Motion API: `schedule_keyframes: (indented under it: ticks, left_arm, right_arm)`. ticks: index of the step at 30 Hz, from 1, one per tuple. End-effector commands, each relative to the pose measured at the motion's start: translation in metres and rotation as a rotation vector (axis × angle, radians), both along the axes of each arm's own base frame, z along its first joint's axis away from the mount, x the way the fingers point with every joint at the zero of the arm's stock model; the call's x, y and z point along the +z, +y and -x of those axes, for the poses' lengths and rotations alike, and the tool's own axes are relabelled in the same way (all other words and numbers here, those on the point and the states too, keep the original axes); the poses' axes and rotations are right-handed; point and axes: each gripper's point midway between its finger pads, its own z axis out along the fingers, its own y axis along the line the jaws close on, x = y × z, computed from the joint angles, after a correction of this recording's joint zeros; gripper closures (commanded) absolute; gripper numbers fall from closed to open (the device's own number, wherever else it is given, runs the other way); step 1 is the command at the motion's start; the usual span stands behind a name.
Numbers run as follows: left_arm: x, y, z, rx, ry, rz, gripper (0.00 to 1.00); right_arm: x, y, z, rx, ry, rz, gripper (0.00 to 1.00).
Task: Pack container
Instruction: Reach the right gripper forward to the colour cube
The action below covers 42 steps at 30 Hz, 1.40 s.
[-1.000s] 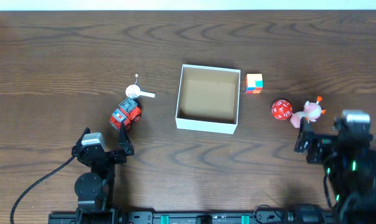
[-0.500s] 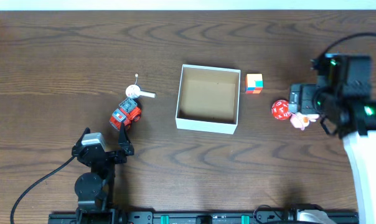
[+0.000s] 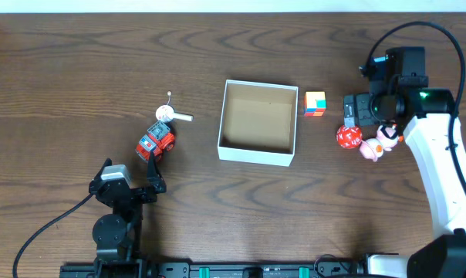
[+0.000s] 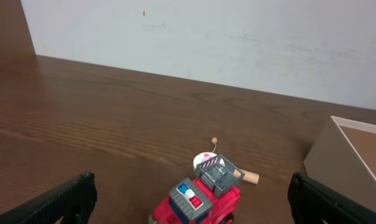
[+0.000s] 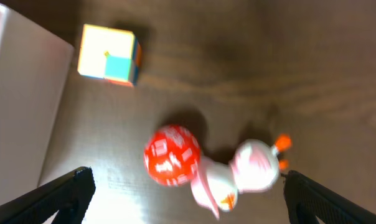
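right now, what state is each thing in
container: upright, empty
toy truck: outside the container
white toy: outside the container
colour cube: outside the container
red die: outside the container
pink toy: outside the container
left gripper: open, holding nothing
right gripper: open, over the red die, holding nothing

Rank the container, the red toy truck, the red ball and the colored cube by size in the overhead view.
1. container
2. red toy truck
3. red ball and colored cube: these look about alike, so not ranked.
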Motion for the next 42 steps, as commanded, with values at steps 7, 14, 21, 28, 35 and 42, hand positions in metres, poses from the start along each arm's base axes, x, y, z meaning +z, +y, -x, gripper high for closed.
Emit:
schedule_keyframes:
  ticks: [7, 14, 21, 28, 35, 42]
  left_arm:
    - [-0.019, 0.000, 0.000, 0.005, 0.052, 0.008, 0.02]
    - [-0.019, 0.000, 0.000, 0.006, 0.052, 0.008, 0.02]
    - [-0.019, 0.000, 0.000, 0.006, 0.052, 0.008, 0.02]
    - [-0.019, 0.000, 0.000, 0.005, 0.052, 0.008, 0.02]
    - [-0.019, 0.000, 0.000, 0.005, 0.052, 0.007, 0.02]
    - [-0.019, 0.000, 0.000, 0.006, 0.052, 0.007, 0.02]
  right_arm:
    - [0.016, 0.031, -0.031, 0.080, -0.128, -0.042, 0.01]
    - [0.009, 0.064, -0.051, 0.127, -0.178, -0.066, 0.01]
    - [-0.021, 0.081, -0.072, 0.121, -0.168, -0.087, 0.01]
    - [-0.063, 0.081, -0.077, 0.091, -0.085, -0.093, 0.01]
    - [-0.081, 0.085, -0.078, 0.100, -0.052, -0.089, 0.01]
    - [-0.072, 0.113, -0.085, 0.189, -0.104, -0.158, 0.01]
